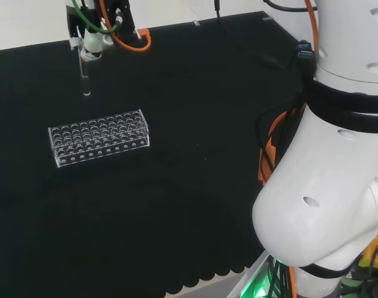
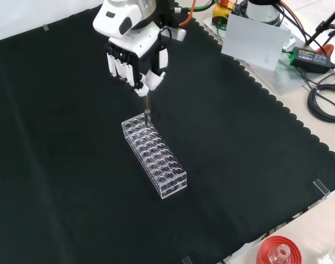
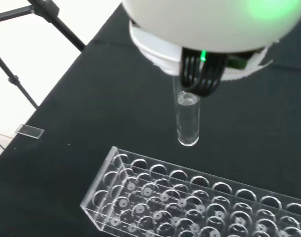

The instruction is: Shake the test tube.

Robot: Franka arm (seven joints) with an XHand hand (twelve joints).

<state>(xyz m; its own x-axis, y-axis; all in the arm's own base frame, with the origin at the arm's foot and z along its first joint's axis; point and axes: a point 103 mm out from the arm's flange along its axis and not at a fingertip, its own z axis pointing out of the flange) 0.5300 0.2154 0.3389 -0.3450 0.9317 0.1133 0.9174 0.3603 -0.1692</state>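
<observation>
Our hand (image 2: 135, 58) hangs above the black cloth (image 2: 57, 165), its fingers curled round the top of the test tube (image 2: 147, 108), which we hold upright and clear of the bench. Under it we see the clear rack (image 2: 154, 156) lying on the cloth; in the front view the tube's rounded bottom sits just over the rack's far end, and the wrist view shows it not touching the rack (image 3: 190, 202).

clear test tube (image 3: 188, 123) and rack (image 1: 99, 137), black cloth (image 1: 189, 205).
</observation>
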